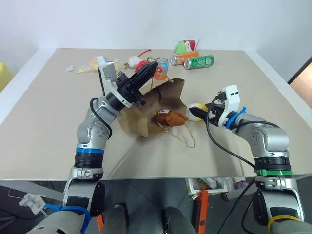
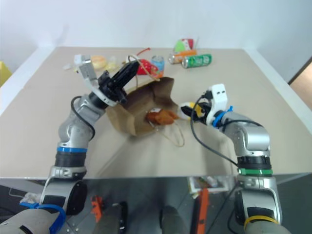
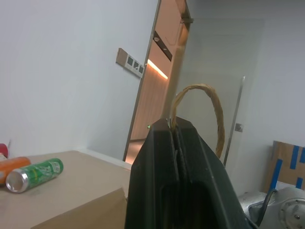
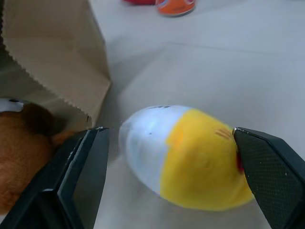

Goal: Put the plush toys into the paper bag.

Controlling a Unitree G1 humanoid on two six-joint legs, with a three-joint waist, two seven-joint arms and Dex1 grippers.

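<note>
Overhead, left gripper [image 1: 150, 68] raised toward one o'clock, pinched on paper bag [image 1: 151, 109] handle [image 3: 202, 114], right gripper [image 4: 174, 157] level, fingers spread around egg toy [image 4: 183, 155].

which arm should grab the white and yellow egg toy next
Right. Its open pincer already straddles the egg toy, one finger on each side, just outside the paper bag mouth. The left pincer is shut on the bag's handle, holding it up.

- Paper bag [image 1: 146, 109]: 1
- Plush toys at bag mouth: 2, brown bear [image 1: 169, 118] and white-and-yellow egg [image 4: 186, 155]
- Drink cans: 3, green [image 1: 199, 62], orange [image 1: 183, 58], blue [image 1: 162, 64]
- Red strawberry plush [image 1: 143, 64]: 1
</note>
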